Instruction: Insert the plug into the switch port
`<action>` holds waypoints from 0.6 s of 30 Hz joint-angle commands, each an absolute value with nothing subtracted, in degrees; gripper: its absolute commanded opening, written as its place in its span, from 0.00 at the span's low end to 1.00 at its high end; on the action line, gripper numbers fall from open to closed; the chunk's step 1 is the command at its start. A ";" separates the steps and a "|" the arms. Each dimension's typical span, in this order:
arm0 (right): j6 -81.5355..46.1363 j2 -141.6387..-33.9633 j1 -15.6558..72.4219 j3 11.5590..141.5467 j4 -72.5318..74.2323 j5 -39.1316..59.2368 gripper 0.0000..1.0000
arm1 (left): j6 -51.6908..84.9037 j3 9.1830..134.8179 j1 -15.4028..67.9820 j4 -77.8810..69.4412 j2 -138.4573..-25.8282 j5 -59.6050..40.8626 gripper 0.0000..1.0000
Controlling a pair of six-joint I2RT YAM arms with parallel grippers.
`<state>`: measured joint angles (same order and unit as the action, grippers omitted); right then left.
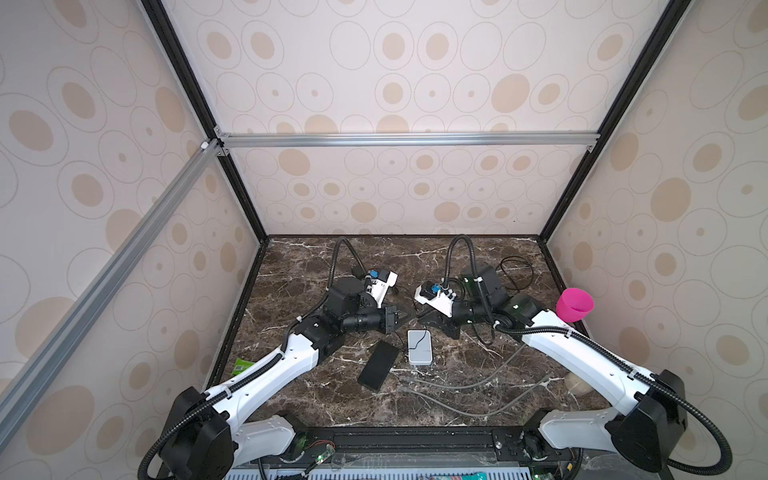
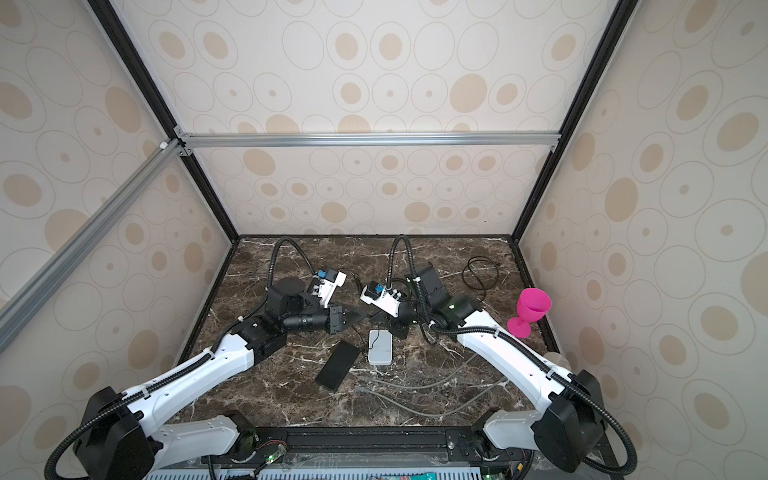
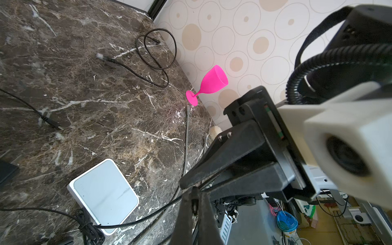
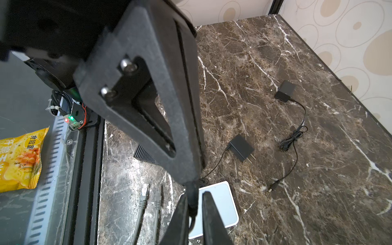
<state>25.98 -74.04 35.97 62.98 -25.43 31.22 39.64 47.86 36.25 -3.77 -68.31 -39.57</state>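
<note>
Left end effector (image 3: 194,195) first: I have it pressed together on the small black plug (image 3: 194,206), held clear above the table (image 1: 407,253). My right end effector (image 4: 195,198) meets it tip to tip, jaws drawn in narrow around the same plug. A sliver of white shows beside the plug there, so I cannot tell whether that side truly grips. I judge this a hand-over or re-grip in the air, with insertion not yet begun.

In both top views the white switch (image 1: 420,357) lies flat on the table at 6 o'clock of the meeting tips, near them. The plug's black lead (image 3: 90,230) bunches against the switch's edge. Next I need one sure hold that leaves the plug's nose free. Then comes a turn toward whichever edge carries the port. The box looks light, so my spare end effector should steady it.

Further out, a black slab (image 1: 378,365) sits at 8 o'clock of the switch, grey cables (image 1: 457,386) at 5 o'clock, and a pink goblet (image 1: 574,305) at 3 o'clock by the wall.

No view shows the ports. From above my tips cover the plug, and I cannot make out which way its nose points.
</note>
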 commanded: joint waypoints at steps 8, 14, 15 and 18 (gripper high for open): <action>26.41 -73.83 35.86 64.12 -24.96 32.77 0.00 | 38.87 49.05 35.86 -4.23 -68.42 -40.65 0.00; 26.27 -72.84 35.87 63.61 -25.01 31.39 0.00 | 37.69 49.04 34.19 0.00 -67.56 -37.35 0.16; 26.37 -72.58 35.82 63.41 -25.06 31.06 0.00 | 37.47 49.00 33.50 1.37 -67.19 -36.43 0.35; 26.39 -72.40 35.86 63.29 -25.77 29.19 0.00 | 36.25 48.33 31.29 5.64 -64.94 -33.04 0.97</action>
<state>25.98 -73.80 35.97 62.98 -25.28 30.37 38.33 47.86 33.28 0.64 -67.51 -36.67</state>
